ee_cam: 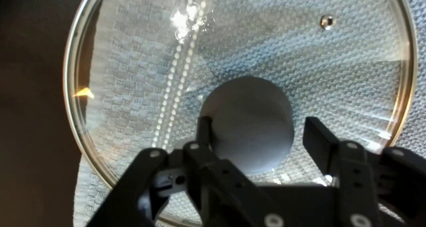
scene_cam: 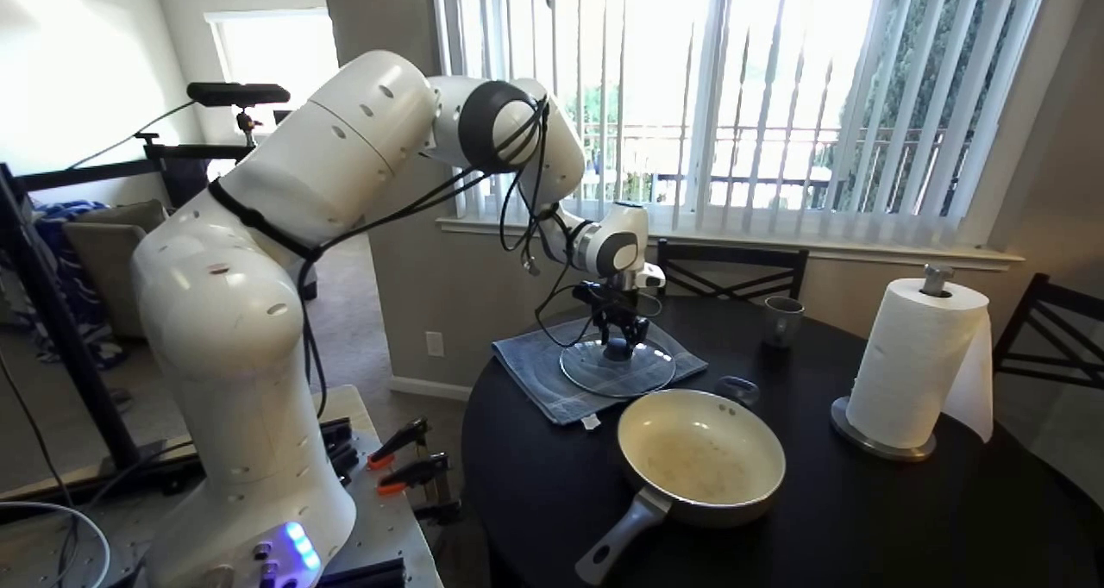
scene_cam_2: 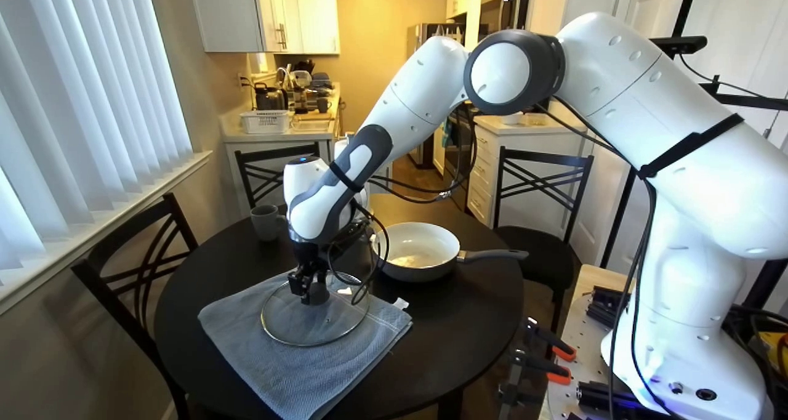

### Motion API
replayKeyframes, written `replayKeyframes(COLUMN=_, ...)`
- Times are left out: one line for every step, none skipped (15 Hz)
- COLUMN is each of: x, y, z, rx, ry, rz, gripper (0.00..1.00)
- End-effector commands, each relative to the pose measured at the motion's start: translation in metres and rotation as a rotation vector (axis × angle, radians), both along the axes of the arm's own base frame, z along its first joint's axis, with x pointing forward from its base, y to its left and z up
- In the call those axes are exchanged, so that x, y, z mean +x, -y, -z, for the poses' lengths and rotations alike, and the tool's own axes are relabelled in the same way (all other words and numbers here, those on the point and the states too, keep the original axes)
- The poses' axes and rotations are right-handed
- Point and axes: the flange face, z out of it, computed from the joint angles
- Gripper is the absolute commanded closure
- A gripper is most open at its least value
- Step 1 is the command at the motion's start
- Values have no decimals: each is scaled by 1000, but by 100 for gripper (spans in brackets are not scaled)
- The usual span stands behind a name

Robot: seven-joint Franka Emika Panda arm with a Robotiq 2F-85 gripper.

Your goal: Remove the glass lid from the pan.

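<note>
The round glass lid (scene_cam: pixel 593 376) with a metal rim lies on the grey folded cloth (scene_cam: pixel 543 390), off the pan; the lid also shows on the cloth in an exterior view (scene_cam_2: pixel 295 324). The pan (scene_cam: pixel 703 450), cream inside with a grey handle, stands uncovered beside the cloth, also visible in an exterior view (scene_cam_2: pixel 422 247). My gripper (ee_cam: pixel 258 128) is open around the lid's dark knob (ee_cam: pixel 249 104) in the wrist view. The left finger overlaps the knob's edge, and I cannot tell whether it touches. A gap shows between the knob and the right finger.
A grey cup (scene_cam: pixel 782 322) stands near the table's far edge. A paper towel roll (scene_cam: pixel 916 364) on a metal stand is beyond the pan. Dark chairs (scene_cam_2: pixel 542 192) surround the round black table (scene_cam: pixel 552 476). Loose cables (scene_cam_2: pixel 381 247) hang by the wrist.
</note>
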Motion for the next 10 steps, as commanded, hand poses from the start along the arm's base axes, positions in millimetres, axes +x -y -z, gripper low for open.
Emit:
replayKeyframes(x=-14, y=-23, z=10, rx=-52, ry=59, rz=17, gripper=2)
replayKeyframes(x=-18, y=-25, z=9, rx=-66, ry=73, rz=32, gripper=0)
replayKeyframes(x=-24, y=-25, z=6, rx=-81, ry=95, rz=63, gripper=0)
replayKeyframes(x=-28, y=-26, z=5, rx=-90, ry=118, rz=88, gripper=0)
replayKeyframes(x=-32, y=-24, z=2, rx=-92, ry=150, rz=128, gripper=0)
replayKeyframes(x=-35, y=-22, z=0, rx=-95, ry=179, rz=164, gripper=0)
replayKeyframes(x=-39, y=-18, z=-3, rx=-90, ry=225, rz=221, gripper=0)
replayKeyframes(x=-41, y=-15, z=-5, rx=-91, ry=264, rz=264, gripper=0)
replayKeyframes(x=-24, y=-21, z=10, rx=-83, ry=210, rz=193, gripper=0)
replayKeyframes(x=-27, y=-21, z=10, rx=-89, ry=220, rz=201, gripper=0)
